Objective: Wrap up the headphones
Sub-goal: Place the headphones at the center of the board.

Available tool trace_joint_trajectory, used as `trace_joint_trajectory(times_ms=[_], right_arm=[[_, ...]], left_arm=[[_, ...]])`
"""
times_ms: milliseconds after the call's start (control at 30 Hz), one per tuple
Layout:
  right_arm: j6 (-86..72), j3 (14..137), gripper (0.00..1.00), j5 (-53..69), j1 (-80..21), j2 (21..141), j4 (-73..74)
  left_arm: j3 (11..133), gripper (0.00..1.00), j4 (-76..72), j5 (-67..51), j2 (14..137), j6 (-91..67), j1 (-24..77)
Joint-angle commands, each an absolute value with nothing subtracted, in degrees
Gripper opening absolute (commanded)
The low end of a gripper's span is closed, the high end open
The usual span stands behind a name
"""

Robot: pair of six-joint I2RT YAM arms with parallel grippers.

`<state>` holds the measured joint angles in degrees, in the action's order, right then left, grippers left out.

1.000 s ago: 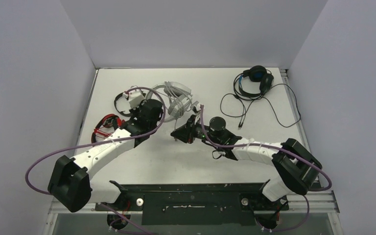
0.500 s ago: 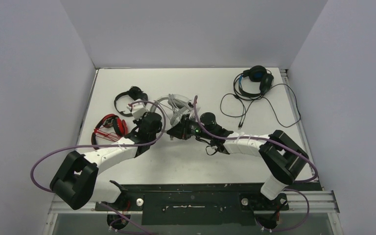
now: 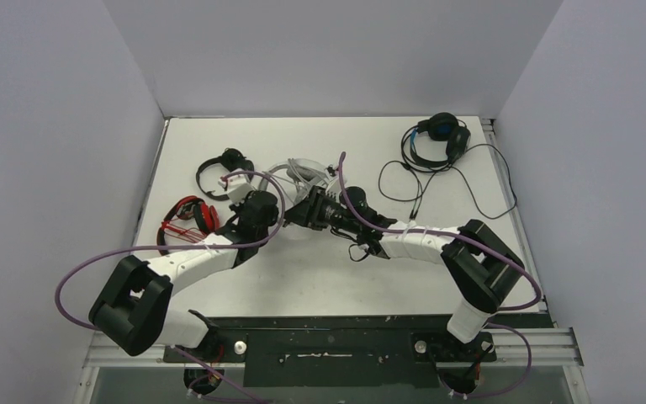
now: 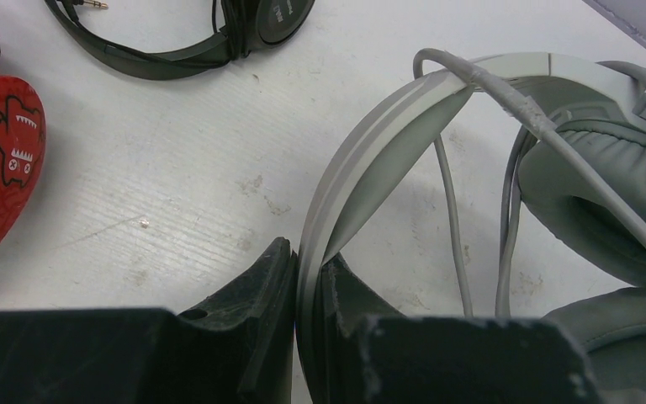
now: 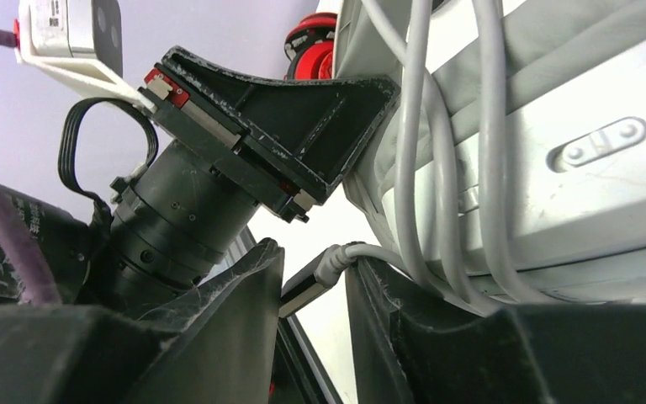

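1. The large white-grey over-ear headset (image 3: 303,178), its grey cable (image 5: 437,168) looped round it, lies mid-table to the right of the red-and-black headset (image 3: 192,217).
2. The left gripper (image 4: 307,263), nearer the red-and-black headset, is clamped on the white-grey headband (image 4: 370,143).
3. The right gripper (image 5: 313,263), farther from it, has its jaws parted around the cable plug (image 5: 307,288).
4. Advice: hold the band pinned and tuck the plug under a loop so the coils cannot slacken.

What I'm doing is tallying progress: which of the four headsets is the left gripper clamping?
The white-grey headset: its headband sits pinched in the left gripper. The red-and-black headset, small black headset and black-and-blue headset lie ungripped.
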<state>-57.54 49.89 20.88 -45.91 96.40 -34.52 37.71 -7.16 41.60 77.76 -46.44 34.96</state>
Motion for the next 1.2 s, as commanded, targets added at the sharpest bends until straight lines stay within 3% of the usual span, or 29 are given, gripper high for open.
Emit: trace_joint_trajectory(times_ms=[0, 100, 333, 467, 533, 800, 933, 1167], right_arm=[[-58.1, 55.0, 0.39, 13.6, -45.1, 96.0, -34.2], [-57.8, 56.0, 0.54, 12.3, -45.2, 95.6, -31.3], [-55.9, 57.9, 0.58, 11.1, -45.4, 94.6, -27.5], [-54.1, 59.3, 0.69, 10.7, -45.7, 93.7, -25.1], [-52.9, 60.0, 0.64, 10.7, -45.8, 93.2, -24.3], [-45.3, 66.2, 0.20, 14.1, -45.0, 92.9, -16.8], [-42.7, 68.0, 0.16, 15.2, -44.8, 93.1, -14.5], [-40.0, 69.2, 0.17, 21.4, -44.3, 94.2, -14.2]], left_arm=[[42.8, 0.00, -8.5, 34.0, 76.9, -47.8, 36.3], [44.5, 0.00, -5.4, 33.7, 77.2, -48.9, 36.3], [47.2, 0.00, -1.4, 32.4, 77.5, -51.1, 36.1], [49.4, 0.00, 2.7, 30.1, 78.3, -52.6, 35.3], [50.7, 0.00, 4.3, 29.0, 78.9, -53.1, 34.9], [53.1, 0.00, 7.6, 21.0, 80.4, -55.5, 31.2], [54.3, 0.00, 9.4, 16.5, 81.3, -56.9, 29.0], [56.1, 0.00, 11.7, 14.7, 82.2, -57.2, 27.3]])
